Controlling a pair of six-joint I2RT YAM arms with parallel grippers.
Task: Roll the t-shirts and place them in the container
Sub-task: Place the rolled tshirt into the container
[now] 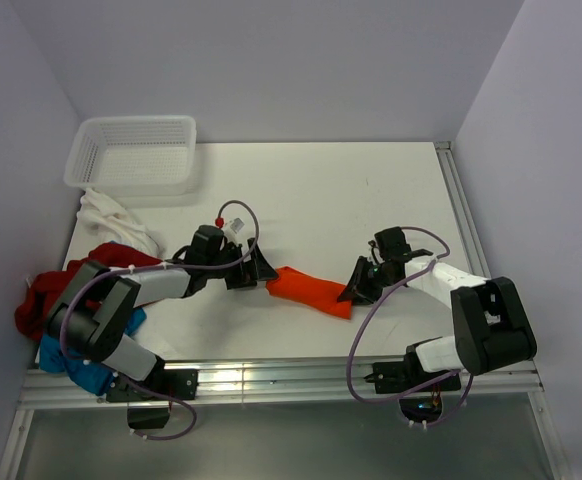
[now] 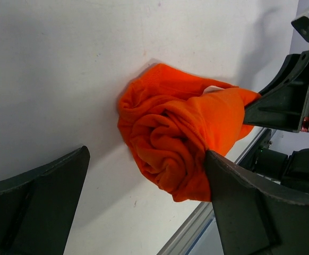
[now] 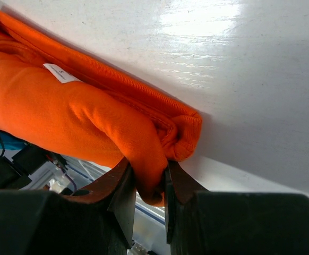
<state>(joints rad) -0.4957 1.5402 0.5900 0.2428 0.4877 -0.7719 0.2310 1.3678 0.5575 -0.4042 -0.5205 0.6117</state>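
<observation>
**Top view.** The white counter [image 1: 371,200] has bare room toward 12 and 2 o'clock, while its railed 6 o'clock edge runs close to the work. A basket [image 1: 136,150] sits at 10 o'clock. White [image 1: 111,215], dark red [image 1: 41,295] and turquoise [image 1: 71,360] t-shirts are heaped at 9 o'clock, spilling over the edge. The orange t-shirt [image 1: 311,291], a tight roll, lies just below centre. The right claw [image 1: 356,290] pinches its 3 o'clock end. The left claw [image 1: 254,270] stands spread at its 9 o'clock end, one finger touching cloth. Keeping the coil tight probably calls for even support at both ends, worked away from the near edge.
</observation>
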